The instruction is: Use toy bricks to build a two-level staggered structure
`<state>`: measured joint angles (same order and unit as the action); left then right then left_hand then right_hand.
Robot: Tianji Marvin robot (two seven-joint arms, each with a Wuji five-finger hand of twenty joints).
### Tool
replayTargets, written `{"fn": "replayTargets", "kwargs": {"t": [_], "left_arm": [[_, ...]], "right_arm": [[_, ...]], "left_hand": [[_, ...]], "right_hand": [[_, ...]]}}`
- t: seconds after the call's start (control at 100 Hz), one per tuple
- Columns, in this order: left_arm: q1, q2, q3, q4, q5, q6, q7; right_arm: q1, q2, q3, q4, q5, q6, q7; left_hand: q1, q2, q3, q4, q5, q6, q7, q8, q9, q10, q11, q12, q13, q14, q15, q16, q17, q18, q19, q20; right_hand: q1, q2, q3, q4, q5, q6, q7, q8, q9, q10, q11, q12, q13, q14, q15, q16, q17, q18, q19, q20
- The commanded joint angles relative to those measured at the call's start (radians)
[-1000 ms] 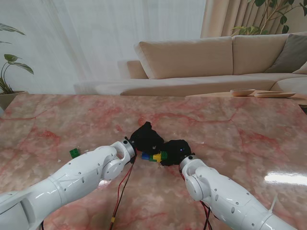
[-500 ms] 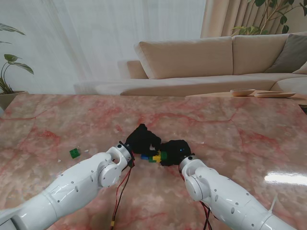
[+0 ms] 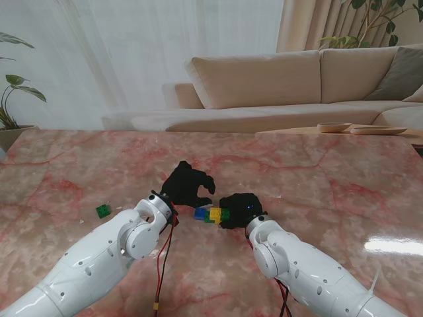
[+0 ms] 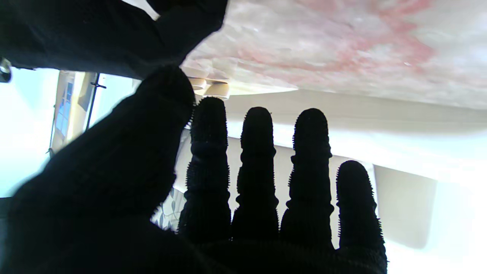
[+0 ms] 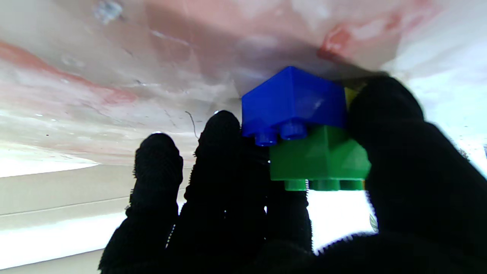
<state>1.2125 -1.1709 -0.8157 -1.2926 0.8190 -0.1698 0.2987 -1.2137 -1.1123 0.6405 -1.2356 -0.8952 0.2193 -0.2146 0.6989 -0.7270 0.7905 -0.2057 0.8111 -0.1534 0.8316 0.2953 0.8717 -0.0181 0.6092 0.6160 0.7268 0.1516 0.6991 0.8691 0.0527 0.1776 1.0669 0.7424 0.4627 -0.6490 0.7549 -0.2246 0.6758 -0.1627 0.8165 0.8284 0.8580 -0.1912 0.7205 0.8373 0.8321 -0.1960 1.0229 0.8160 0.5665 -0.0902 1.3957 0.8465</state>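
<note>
Two hands: right hand (image 3: 239, 209) fingers (image 5: 220, 152) pinching brick stack (image 3: 211, 214); left hand (image 3: 187, 185) fingers spread, beside stack, apart.

Pink and red veined marble table top (image 3: 317, 172) fills the lower half of the stand view, with a bright glare patch at 4 o'clock. Beyond its far edge, at 12 to 2 o'clock, stands a beige fabric corner sofa (image 3: 264, 82) with a grey cushion (image 3: 403, 72) at its right end. Sheer white curtains (image 3: 152, 46) cover the window from 10 to 12 o'clock, passing strong daylight. Beige drapes (image 3: 310, 26) hang at 1 o'clock. Green leafy plants stand at 9 o'clock (image 3: 13, 99) and 2 o'clock (image 3: 377, 16)
</note>
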Motion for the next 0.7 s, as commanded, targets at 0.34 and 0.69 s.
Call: {"fn": "replayTargets", "kwargs": {"t": [0.34,0.69], "left_arm": [[0.202,0.108,-0.351,-0.198,0.167,-0.009,-0.213],[0.334,0.15,-0.589,-0.317,0.22,-0.072,-0.516]], "right_arm": [[-0.02,-0.008,-0.029,0.042,0.009,0.011,0.023],[-0.015,-0.008,-0.032,0.042,0.012,0.016,0.031]], "left_hand": [[-0.172,0.033,0.157,0.044,-0.063,0.055,-0.162,0.063,-0.104,0.003,-0.074,-0.06,-0.09,-0.011,-0.135,-0.052,-0.012,0.01,-0.038,0.0],[-0.17,0.075,0.147,0.056,-0.164,0.065,-0.31,0.035,-0.255,0.011,-0.186,-0.131,-0.22,-0.023,-0.273,-0.125,-0.053,-0.015,-0.144,-0.037]], "right_hand": [[0.039,0.039,0.014,0.005,0.036,-0.08,-0.112,-0.129,0.017,-0.019,-0.017,-0.017,0.035,-0.038,0.028,0.026,0.009,-0.019,0.051,-0.009],[0.039,0.035,0.021,0.006,0.031,-0.079,-0.109,-0.134,0.012,-0.019,-0.018,-0.018,0.03,-0.037,0.025,0.024,0.004,-0.019,0.048,-0.014]]}}
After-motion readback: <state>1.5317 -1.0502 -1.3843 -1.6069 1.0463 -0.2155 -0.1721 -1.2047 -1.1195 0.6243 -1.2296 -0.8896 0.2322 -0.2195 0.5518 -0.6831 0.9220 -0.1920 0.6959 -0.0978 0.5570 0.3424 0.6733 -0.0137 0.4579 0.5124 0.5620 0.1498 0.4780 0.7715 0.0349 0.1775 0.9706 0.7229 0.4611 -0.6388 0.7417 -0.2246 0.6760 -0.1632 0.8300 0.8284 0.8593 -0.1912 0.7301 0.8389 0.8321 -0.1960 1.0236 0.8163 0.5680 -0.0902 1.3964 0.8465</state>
